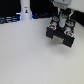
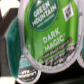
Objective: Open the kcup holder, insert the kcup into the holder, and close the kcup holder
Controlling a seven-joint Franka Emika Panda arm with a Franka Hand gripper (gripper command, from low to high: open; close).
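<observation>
Directly above the kcup holder (image 1: 60,34) on the counter (image 1: 30,55), the hand (image 1: 62,16) is gripping the kcup (image 2: 50,32), its green lid facing the wrist camera, slots lying just below.

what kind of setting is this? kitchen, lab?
Probably a lab tabletop, not a kitchen: a bare white table surface, the robot gripper over a black boxy kcup holder, and a green-lidded Green Mountain kcup filling the wrist view.

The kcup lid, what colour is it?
Green with white lettering, on the kcup lid; clearest in the wrist view.
</observation>
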